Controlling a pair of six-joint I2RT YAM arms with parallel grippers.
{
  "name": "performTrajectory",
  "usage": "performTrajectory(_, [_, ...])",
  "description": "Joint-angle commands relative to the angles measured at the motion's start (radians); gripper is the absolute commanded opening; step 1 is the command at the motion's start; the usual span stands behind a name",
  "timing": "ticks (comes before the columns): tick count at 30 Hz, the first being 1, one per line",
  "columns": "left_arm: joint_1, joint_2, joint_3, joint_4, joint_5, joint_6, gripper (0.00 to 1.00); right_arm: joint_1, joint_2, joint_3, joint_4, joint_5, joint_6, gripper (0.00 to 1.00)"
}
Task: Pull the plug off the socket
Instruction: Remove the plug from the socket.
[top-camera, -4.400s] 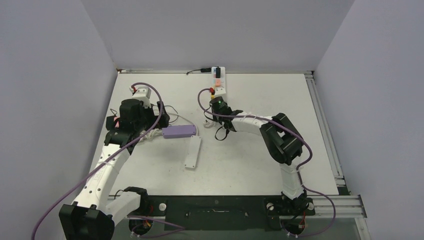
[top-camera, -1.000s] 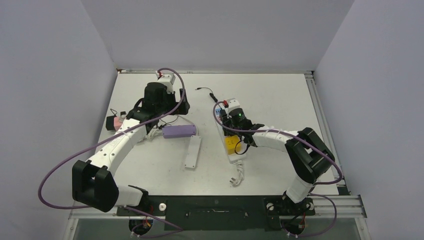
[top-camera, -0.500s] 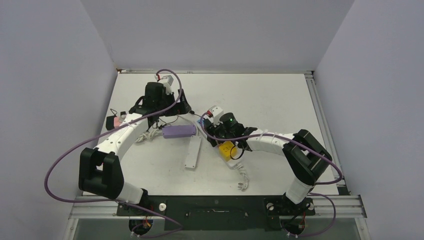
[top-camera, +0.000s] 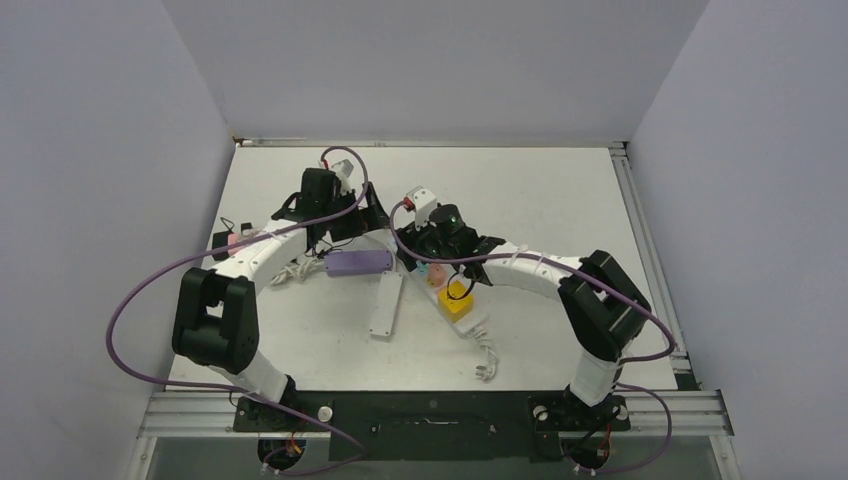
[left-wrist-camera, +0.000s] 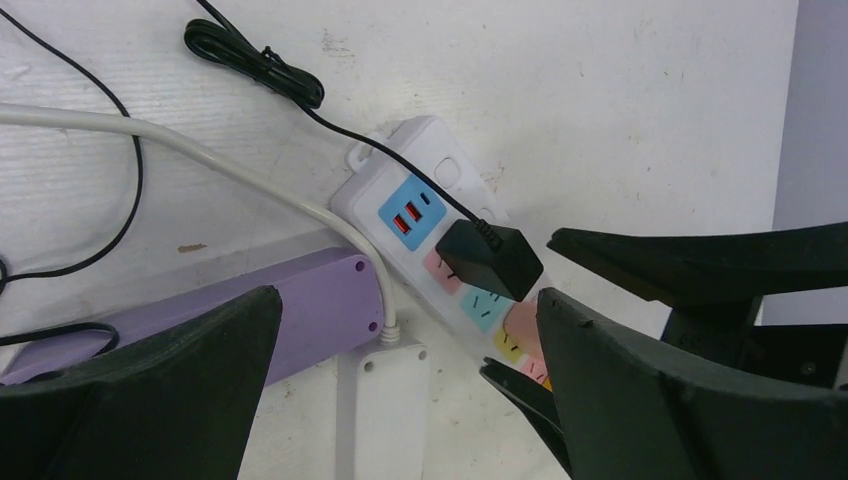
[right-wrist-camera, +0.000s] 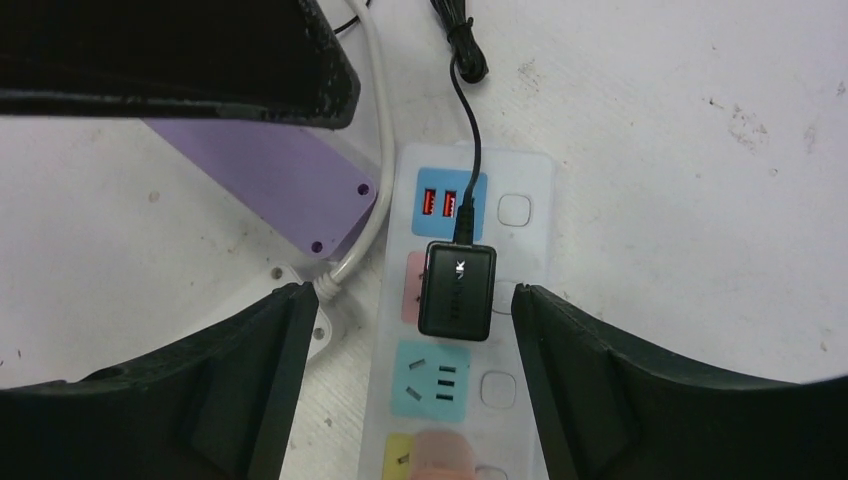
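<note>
The approach is in hand: the black plug (right-wrist-camera: 456, 290) sits in the white power strip (right-wrist-camera: 530, 250) near the middle of the table (top-camera: 560, 200). The right gripper (right-wrist-camera: 410, 300) is spread wide astride it and the left gripper (left-wrist-camera: 405, 330) is likewise released, both empty. Next, 1 must clench the plug and pull straight up. From above, the right arm (top-camera: 520, 268) hides the plug, and the wrist views cut off the strip's near end.
</note>
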Motion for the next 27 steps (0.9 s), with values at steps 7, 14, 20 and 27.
performTrajectory(7, [0.018,0.012,-0.002,0.069,0.051,-0.056,0.97,0.001,0.126,0.100,0.038,0.092,-0.042,0.64])
performTrajectory(14, [0.017,0.014,0.001,0.063,0.052,-0.050,0.98,-0.006,0.153,0.080,0.082,0.130,-0.042,0.42])
performTrajectory(20, [0.007,0.043,0.009,0.057,0.058,-0.049,0.96,-0.009,0.166,0.063,0.101,0.169,-0.028,0.13])
performTrajectory(27, [-0.040,0.124,0.035,0.035,0.076,-0.052,0.80,-0.089,0.160,0.016,0.154,0.019,0.077,0.05])
